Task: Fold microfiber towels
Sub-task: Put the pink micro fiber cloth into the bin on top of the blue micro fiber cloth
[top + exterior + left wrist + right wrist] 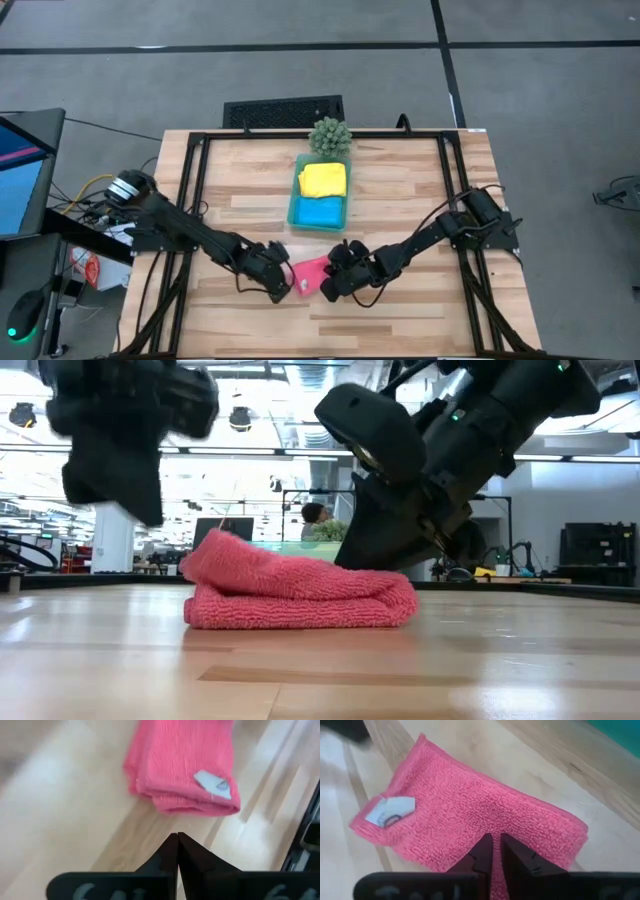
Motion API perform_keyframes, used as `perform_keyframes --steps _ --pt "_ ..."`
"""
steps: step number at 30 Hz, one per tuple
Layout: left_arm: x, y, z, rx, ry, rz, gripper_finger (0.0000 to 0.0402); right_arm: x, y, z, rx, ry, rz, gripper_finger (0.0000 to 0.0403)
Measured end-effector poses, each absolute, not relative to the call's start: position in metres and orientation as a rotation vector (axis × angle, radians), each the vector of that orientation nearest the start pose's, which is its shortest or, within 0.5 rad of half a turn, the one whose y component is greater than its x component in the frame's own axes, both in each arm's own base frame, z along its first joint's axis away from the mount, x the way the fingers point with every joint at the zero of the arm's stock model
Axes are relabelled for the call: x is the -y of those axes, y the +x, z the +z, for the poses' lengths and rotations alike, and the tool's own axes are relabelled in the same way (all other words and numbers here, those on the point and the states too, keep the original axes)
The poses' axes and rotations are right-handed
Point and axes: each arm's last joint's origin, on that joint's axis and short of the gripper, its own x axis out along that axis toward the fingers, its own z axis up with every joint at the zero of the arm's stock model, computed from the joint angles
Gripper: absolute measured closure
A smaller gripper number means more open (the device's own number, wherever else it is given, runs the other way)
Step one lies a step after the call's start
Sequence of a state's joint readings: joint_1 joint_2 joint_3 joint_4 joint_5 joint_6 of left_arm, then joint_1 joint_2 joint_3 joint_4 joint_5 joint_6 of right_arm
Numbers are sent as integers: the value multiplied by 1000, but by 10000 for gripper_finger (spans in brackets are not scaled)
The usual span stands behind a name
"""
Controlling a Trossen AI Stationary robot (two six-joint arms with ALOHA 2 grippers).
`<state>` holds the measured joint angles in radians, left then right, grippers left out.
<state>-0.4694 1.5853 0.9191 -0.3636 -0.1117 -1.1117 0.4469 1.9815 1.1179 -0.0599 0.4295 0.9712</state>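
Both arms reach inward over the folded pink towel — left fingers together, right fingers nearly together (towel not gripped).

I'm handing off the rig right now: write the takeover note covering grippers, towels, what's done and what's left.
Left gripper: shut, empty, just short of the folded hot pink microfiber towel at the table's near middle.
Right gripper: fingers nearly together over the pink towel's other side; a grip cannot be confirmed.
Folded yellow microfiber towel and folded bright blue microfiber towel lie in the translucent teal rectangular tray, yellow at the far end.
Done: yellow and blue stowed, pink folded.
Left: pink towel probably goes to the tray. No green towel is in view.
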Motion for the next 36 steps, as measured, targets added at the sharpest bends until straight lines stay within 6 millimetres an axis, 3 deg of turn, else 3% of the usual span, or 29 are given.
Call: perform_keyframes --steps 2,6,9,17,22,29,33,36 --pt "133 265 195 -966 -716 288 402 -156 354 122 -758 521 -376 343" --pt "147 268 221 -613 -648 281 402 -157 354 122 -756 521 -373 343" --pt "161 279 222 -467 -565 232 402 -157 354 123 -751 525 -371 343" --pt "180 304 150 -571 -487 217 402 -155 355 123 -752 528 -371 343" --pt "180 306 123 -641 -509 261 402 -156 355 126 -761 547 -353 342" --pt "180 304 112 -694 -526 263 402 -144 336 163 -867 649 -380 305" --pt "180 304 113 -695 -522 261 402 -140 326 181 -875 667 -396 244" --pt "180 304 113 -696 -520 263 402 -140 326 176 -894 670 -403 187"
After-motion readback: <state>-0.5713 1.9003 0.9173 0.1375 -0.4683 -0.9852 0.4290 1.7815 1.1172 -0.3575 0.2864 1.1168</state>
